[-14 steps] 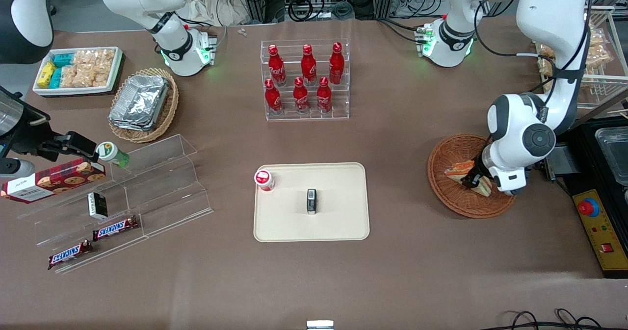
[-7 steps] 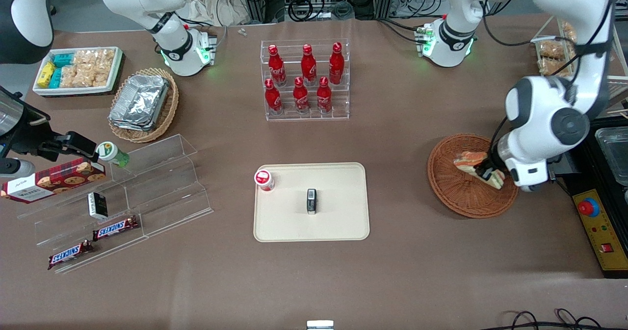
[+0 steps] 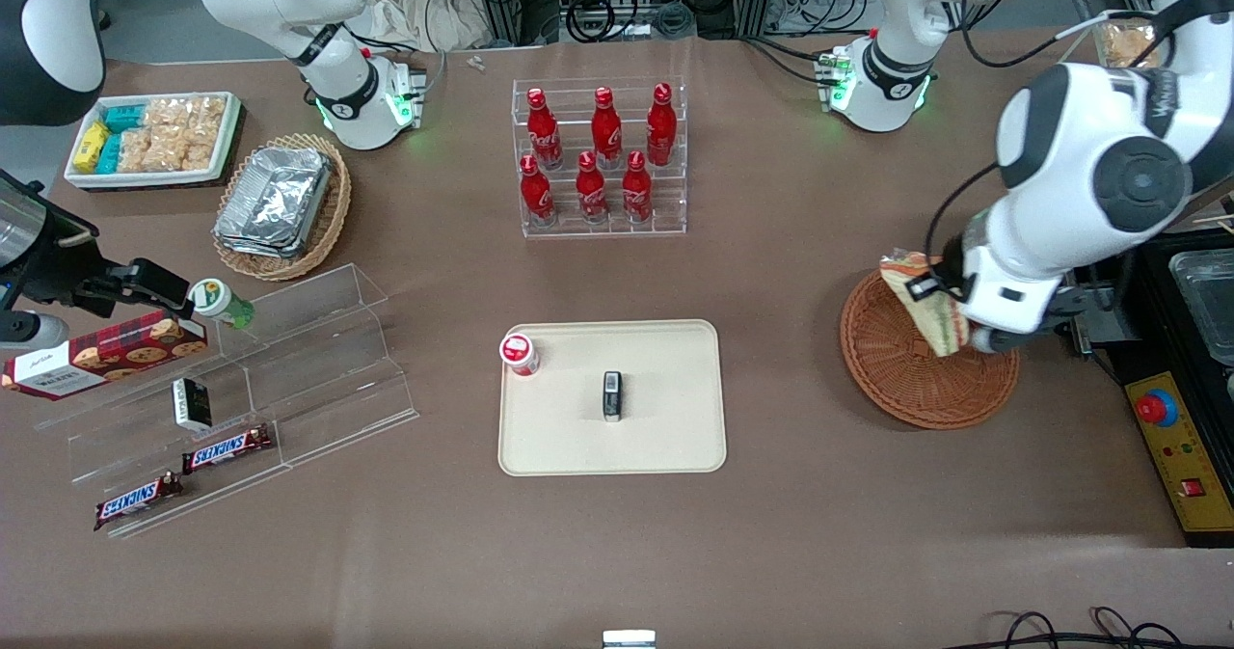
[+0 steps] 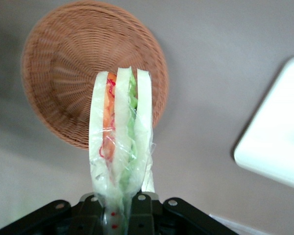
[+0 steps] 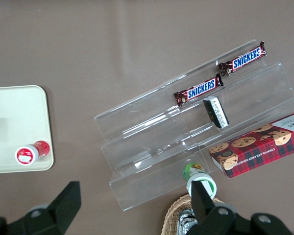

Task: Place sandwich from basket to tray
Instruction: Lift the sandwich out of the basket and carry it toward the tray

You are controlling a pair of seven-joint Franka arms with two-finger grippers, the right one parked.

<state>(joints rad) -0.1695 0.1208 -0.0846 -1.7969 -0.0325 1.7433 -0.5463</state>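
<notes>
The fingers (image 3: 930, 287) grip the sandwich (image 3: 924, 304) (plastic-wrapped, filling showing) lifted above the basket (image 3: 906, 389).

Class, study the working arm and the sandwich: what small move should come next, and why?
Probably carry it sideways toward the tray. The gripper holds the sandwich clamped, lifted above the basket, and the tray has bare space beside its small bottle and dark box.

My left arm (image 3: 1080, 148): glossy white shells, dark grey round joint caps, black cables looped along the links. Base (image 3: 882, 85), upper right of the front frame, wears a black ring and glows with green LEDs. Gripper (image 4: 120, 215): matte black body, silver screw heads on top.
</notes>
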